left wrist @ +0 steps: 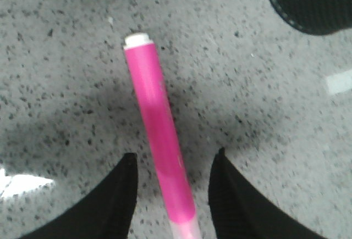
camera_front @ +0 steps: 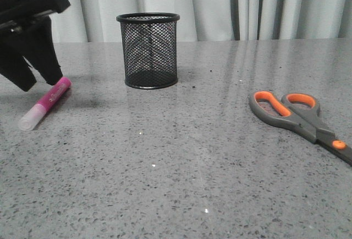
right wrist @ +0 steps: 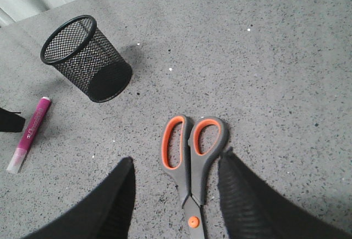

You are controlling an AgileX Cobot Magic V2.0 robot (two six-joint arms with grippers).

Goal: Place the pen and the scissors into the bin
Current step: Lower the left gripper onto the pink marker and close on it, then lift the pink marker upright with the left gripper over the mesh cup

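Magenta pen (camera_front: 45, 103) lies flat on the grey speckled table (camera_front: 176, 167), left of the black mesh bin (camera_front: 148, 50), whitish cap toward the camera, long axis running diagonally back-right. Left wrist view shows what front hides: left gripper (left wrist: 171, 195) spread, fingers either side of the barrel, not touching. Only the right wrist view shows the right gripper (right wrist: 176, 195), spread above the scissors (right wrist: 190, 162): grey handles, orange-lined loops toward the bin, blades pointing away.
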